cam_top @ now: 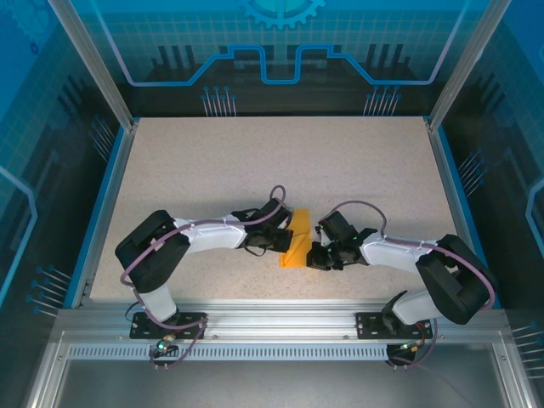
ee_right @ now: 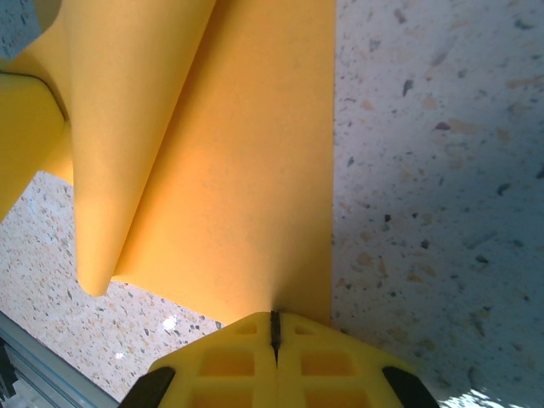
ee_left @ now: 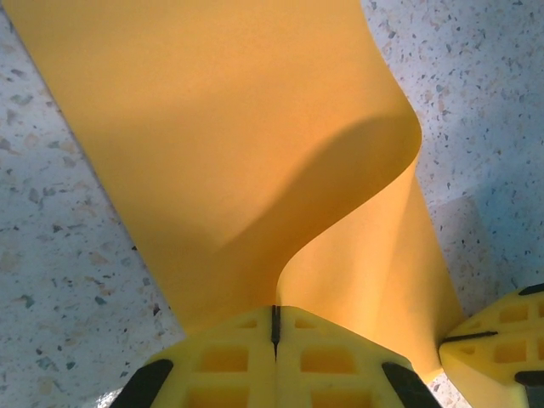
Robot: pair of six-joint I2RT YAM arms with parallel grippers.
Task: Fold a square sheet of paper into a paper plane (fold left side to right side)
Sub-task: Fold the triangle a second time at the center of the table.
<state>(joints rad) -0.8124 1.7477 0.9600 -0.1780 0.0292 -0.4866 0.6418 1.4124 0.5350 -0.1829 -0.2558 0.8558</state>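
Observation:
The square sheet of paper (cam_top: pixel 297 245) is bright orange and lies mid-table between the two arms, partly folded over itself. In the left wrist view the sheet (ee_left: pixel 212 144) curls up in a loose bend, and its raised part runs into the seam of my left gripper (ee_left: pixel 274 313), which is shut on it. My left gripper (cam_top: pixel 286 240) sits at the sheet's left side. My right gripper (cam_top: pixel 317 253) is at the sheet's right side. In the right wrist view it (ee_right: pixel 274 318) is shut on the near edge of the sheet (ee_right: pixel 246 170), which lies flat there with a rolled flap to the left.
The speckled tabletop (cam_top: pixel 255 161) spreads out behind the sheet. A blue rim (cam_top: pixel 109 200) bounds it left and right, and a metal rail (cam_top: pixel 272 316) runs along the near edge. My right gripper's yellow finger (ee_left: pixel 501 344) pokes into the left wrist view.

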